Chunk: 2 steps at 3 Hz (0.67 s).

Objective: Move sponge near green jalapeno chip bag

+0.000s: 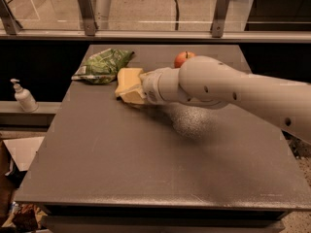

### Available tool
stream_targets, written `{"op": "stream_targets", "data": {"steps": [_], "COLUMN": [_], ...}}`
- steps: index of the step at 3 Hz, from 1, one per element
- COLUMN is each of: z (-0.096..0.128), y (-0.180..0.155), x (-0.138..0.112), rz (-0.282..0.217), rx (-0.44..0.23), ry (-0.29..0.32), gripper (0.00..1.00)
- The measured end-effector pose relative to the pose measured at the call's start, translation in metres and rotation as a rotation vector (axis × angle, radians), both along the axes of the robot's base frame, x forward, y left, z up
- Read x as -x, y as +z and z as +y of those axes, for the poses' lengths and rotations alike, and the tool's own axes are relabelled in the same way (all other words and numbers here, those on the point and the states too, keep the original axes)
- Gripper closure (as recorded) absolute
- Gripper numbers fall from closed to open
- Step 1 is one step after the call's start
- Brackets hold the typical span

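The pale yellow sponge [127, 83] is at the far left part of the grey table [146, 169], at the tip of my arm. My gripper [138, 90] is partly open around the sponge, with its fingers mostly hidden behind the sponge and the wrist. The green jalapeno chip bag [103, 64] lies crumpled just left of and behind the sponge, touching it. My thick white arm reaches in from the right across the table.
A red apple [182, 58] sits at the back of the table, partly behind my arm. A white pump bottle [23, 96] stands on a ledge left of the table. A glass railing runs behind the table's far edge.
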<state>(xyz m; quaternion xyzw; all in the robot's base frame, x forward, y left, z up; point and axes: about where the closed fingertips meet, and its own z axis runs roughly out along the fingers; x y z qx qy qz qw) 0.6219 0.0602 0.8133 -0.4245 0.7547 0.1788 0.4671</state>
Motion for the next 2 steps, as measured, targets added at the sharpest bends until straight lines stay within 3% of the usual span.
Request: {"op": "stream_targets", "data": {"steps": [2], "z": [0.0001], "y": [0.0000], "x": [0.0000], "rz": [0.000], "rx": [0.000], "ry": [0.000], "gripper": [0.12]}}
